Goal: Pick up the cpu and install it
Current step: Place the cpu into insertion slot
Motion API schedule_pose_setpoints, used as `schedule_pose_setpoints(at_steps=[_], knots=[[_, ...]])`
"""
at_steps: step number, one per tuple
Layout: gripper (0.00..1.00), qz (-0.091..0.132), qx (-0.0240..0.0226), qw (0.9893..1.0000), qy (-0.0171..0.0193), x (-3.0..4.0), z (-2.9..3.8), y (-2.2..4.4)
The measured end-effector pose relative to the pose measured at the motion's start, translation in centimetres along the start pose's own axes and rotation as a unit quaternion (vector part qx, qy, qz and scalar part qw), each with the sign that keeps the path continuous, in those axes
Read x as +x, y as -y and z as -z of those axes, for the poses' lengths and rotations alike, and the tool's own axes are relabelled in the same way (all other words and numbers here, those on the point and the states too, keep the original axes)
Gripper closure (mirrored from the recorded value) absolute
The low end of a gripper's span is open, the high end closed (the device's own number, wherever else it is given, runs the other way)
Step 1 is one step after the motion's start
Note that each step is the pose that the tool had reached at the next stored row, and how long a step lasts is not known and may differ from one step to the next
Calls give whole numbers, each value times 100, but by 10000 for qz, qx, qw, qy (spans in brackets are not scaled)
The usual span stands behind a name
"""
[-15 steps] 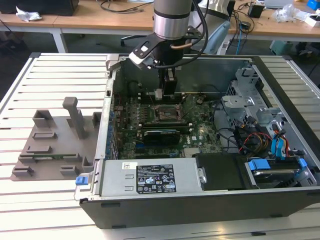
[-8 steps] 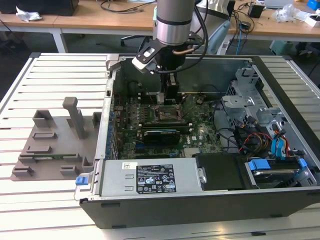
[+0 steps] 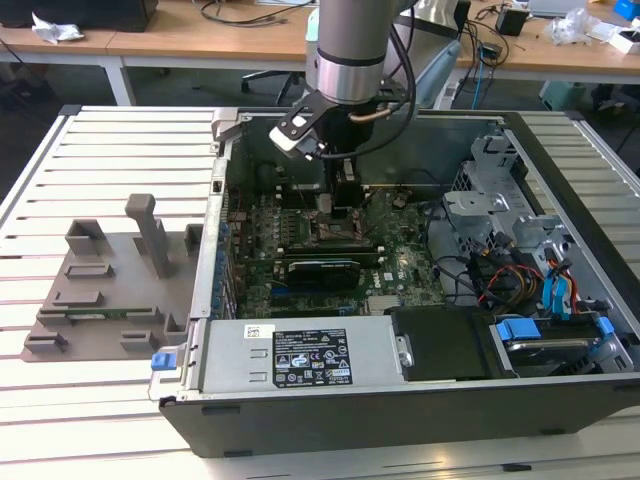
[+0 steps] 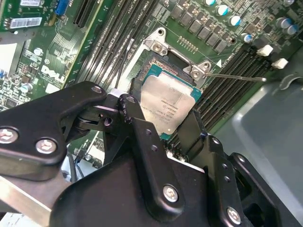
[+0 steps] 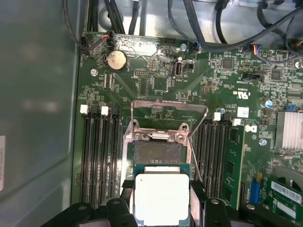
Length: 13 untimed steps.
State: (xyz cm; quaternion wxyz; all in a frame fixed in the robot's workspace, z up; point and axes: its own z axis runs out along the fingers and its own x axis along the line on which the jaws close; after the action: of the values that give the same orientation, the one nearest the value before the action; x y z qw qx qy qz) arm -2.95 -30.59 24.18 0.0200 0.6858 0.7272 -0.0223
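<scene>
The cpu is a flat square chip with a pale silver top. It sits between my gripper's black fingers, just above the open socket. The second wrist view shows the cpu hovering partly over the socket frame, with the fingers closed on its sides. The socket's metal load plate stands raised. In the exterior view my gripper reaches down into the computer case over the motherboard.
Memory slots flank the socket on both sides. A thin lever wire sticks out beside the socket. A long black card, the power supply and a drive cage crowd the case. A grey fixture lies outside it.
</scene>
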Motion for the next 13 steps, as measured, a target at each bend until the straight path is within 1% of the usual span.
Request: schedule_pose_setpoints(at_steps=[6, 8, 11, 13], knots=[[45, -1, 1, 10000, 7, 10, -121, -16], [45, 0, 1, 10000, 12, 13, -181, -17], [45, -1, 1, 10000, 15, 20, -301, -35], [45, -41, 3, 10000, 15, 22, -344, -48]])
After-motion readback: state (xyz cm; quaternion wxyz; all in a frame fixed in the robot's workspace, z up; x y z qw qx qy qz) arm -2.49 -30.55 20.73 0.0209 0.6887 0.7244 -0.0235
